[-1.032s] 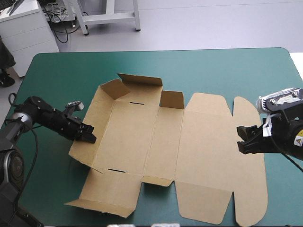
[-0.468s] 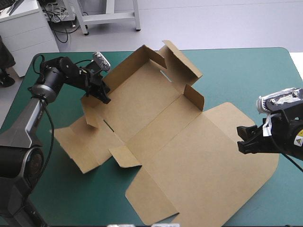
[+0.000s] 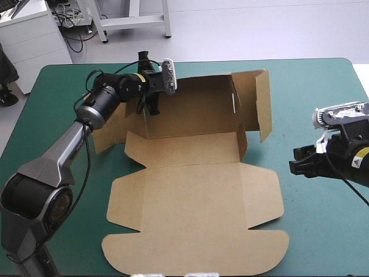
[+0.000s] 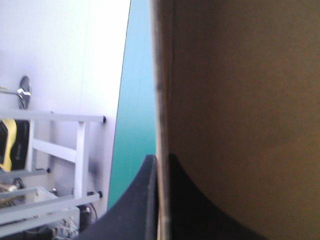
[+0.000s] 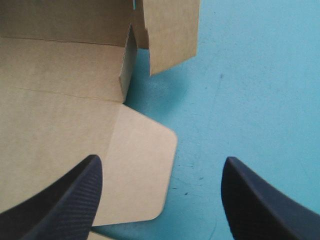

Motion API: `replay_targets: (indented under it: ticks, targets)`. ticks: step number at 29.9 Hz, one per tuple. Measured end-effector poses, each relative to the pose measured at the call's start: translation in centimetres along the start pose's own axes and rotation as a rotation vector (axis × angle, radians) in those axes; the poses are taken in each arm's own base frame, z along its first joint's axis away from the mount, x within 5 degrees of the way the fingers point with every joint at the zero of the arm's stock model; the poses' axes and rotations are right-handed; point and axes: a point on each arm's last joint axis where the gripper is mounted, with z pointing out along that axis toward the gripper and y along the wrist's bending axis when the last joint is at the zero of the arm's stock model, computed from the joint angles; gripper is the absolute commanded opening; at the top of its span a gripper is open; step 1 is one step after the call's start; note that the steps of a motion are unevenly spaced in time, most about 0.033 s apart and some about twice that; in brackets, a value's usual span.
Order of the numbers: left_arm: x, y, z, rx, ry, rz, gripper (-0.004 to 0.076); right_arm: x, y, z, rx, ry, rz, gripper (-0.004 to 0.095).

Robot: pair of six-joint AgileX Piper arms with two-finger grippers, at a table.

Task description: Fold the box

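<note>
Brown box [image 3: 196, 196] lying mid-table on teal-green cover [image 3: 323, 92]; lid panel lying flat toward near edge, far wall standing raised; left gripper [image 3: 149, 108] pinching far wall's left end, fingers all but shut on board; right gripper [image 3: 301, 163] hovering just beside box's right edge, fingers wide apart, holding nothing; step in hand, likely: raising walls; next move calling for right gripper tucking right flap inward.
</note>
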Motion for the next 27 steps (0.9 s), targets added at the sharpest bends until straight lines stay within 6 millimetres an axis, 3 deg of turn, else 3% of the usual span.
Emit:
replay_targets:
  ticks: [4, 9, 18, 27]
  targets:
    - [-2.2, -1.0, 0.2, -0.002, -0.007, 0.093, -0.0033, -0.4, -1.4, 0.8, 0.152, 0.019, -0.002, 0.0630]
    - [-3.8, -2.8, -0.6, -0.048, 0.064, 0.077, -0.0033, -0.9, -3.1, 0.5, 0.351, -0.029, 0.009, 0.0630]
    - [-3.7, -7.1, -5.0, -0.132, 0.051, 0.091, -0.0033, -2.4, -3.0, 2.0, 0.341, -0.109, 0.050, 0.0546]
    - [-6.2, -10.6, -7.6, -0.167, 0.104, 0.123, -0.0032, -5.0, -3.4, 5.3, 0.275, -0.083, 0.116, 0.0547]
